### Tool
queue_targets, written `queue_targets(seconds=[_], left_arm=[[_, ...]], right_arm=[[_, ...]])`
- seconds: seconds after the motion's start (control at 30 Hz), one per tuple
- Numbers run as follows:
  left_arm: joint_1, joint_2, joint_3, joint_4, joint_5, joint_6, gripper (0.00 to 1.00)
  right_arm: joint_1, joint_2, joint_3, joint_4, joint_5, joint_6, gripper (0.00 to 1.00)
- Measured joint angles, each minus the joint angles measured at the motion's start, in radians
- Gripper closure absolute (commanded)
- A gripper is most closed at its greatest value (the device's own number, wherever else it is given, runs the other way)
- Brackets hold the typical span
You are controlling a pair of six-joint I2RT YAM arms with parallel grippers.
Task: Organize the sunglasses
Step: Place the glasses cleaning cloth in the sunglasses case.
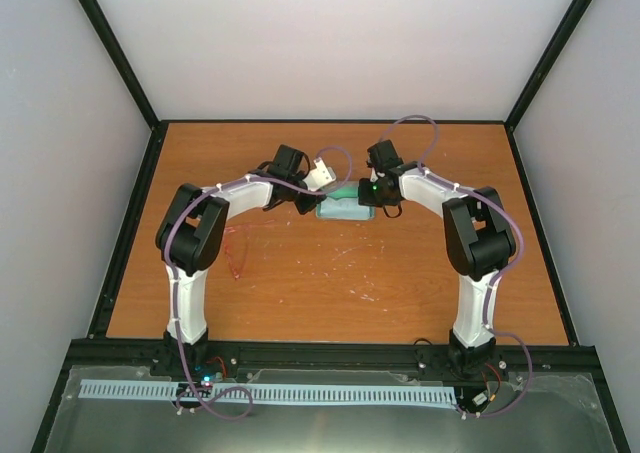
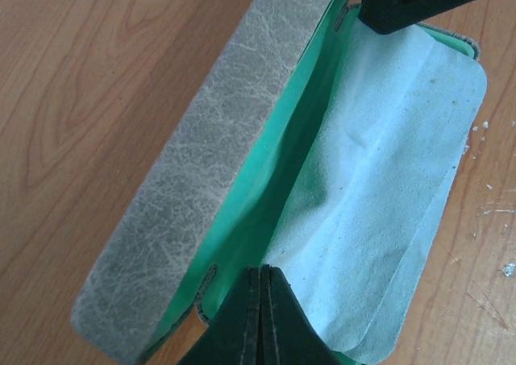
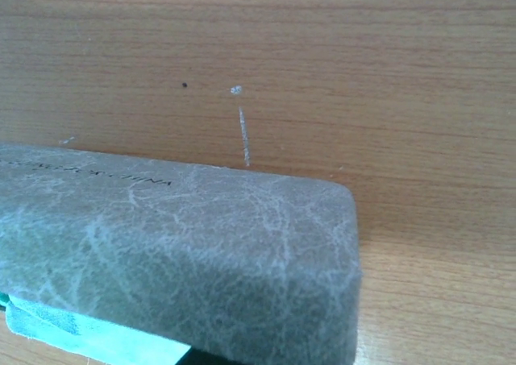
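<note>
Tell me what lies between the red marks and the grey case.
Nothing: the top view shows only bare table between the red marks and the case.

Faint red marks on the table beside the left arm; both tools' tips out of view.

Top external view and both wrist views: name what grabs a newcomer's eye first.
Both arms meet over the grey case at the table's far middle. The left wrist view shows it open, green lining holding a light blue cloth. Red-pink marks show on the table, beside the left arm.
</note>
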Motion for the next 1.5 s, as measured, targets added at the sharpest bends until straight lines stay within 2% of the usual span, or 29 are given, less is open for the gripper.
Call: queue_targets(seconds=[0.97,1.5], left_arm=[[0.001,0.021,0.017,0.009,-0.026,0.011,0.99],[0.002,0.021,-0.002,0.039,-0.051,0.003,0.72]], right_arm=[[0.000,0.052,0.039,-0.007,0.014,0.000,0.97],[0.000,0.054,0.039,-0.005,0.014,0.006,0.80]])
